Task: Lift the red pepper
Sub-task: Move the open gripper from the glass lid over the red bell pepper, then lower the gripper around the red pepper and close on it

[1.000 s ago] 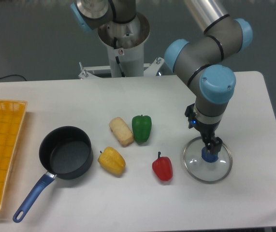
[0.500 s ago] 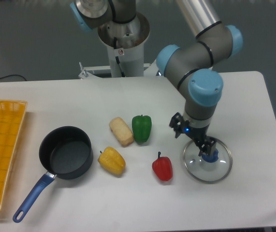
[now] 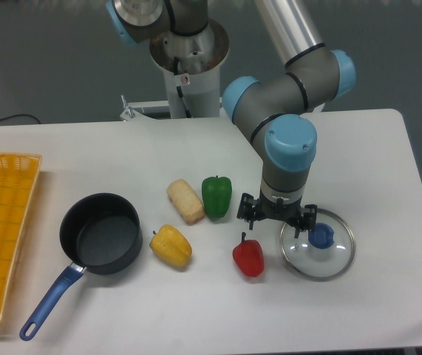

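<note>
There were three peppers, one red (image 3: pixel 249 257), one green (image 3: pixel 216 197) and one yellow (image 3: pixel 171 246), plus one bread roll (image 3: pixel 185 200), one pot (image 3: pixel 100 234), one glass lid (image 3: pixel 318 255) and one basket (image 3: pixel 2 229).

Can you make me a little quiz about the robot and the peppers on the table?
1. True or false: the jaws of the gripper are closed around the red pepper.
2. Which thing lies nearest the green pepper? A) the bread roll B) the glass lid C) the yellow basket
3. Fill in: the black pot has a ____ handle.

Key:
1. False. The gripper hangs above the table, between the red pepper and the glass lid, holding nothing.
2. A. The bread roll lies right beside it.
3. Blue.
</note>
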Controlling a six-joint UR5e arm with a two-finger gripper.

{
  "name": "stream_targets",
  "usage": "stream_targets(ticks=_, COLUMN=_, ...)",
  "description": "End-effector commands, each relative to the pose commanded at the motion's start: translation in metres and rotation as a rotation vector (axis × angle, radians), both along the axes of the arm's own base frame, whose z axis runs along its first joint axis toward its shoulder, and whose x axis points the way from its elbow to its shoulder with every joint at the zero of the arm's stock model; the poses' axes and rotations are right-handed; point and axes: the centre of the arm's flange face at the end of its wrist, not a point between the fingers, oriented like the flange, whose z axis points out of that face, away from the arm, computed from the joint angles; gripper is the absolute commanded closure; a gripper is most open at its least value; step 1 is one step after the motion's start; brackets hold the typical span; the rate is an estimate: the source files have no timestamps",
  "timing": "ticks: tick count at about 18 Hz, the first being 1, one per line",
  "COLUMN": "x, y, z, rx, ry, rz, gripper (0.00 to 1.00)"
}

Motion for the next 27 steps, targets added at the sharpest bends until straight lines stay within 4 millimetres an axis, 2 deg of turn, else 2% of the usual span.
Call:
stream_targets(ticks=6, x=0.011, y=0.016, z=-0.026, rx=-0.021, ry=-0.033, rz=0.037, gripper=0.0)
stream_targets(ticks=9, x=0.011, y=0.019, z=-0.026, rx=-0.017, ry=-0.035, rz=0.089, gripper=0.0)
stream_targets(ticks=16, x=0.017, y=0.045, z=-0.054, rx=-0.023, ry=-0.007, rz=0.139, gripper=0.0)
stream_targets(ticks=27, x=0.025, y=0.057, z=-0.078, rx=-0.061, ry=-0.002, rz=0.149, gripper=0.0)
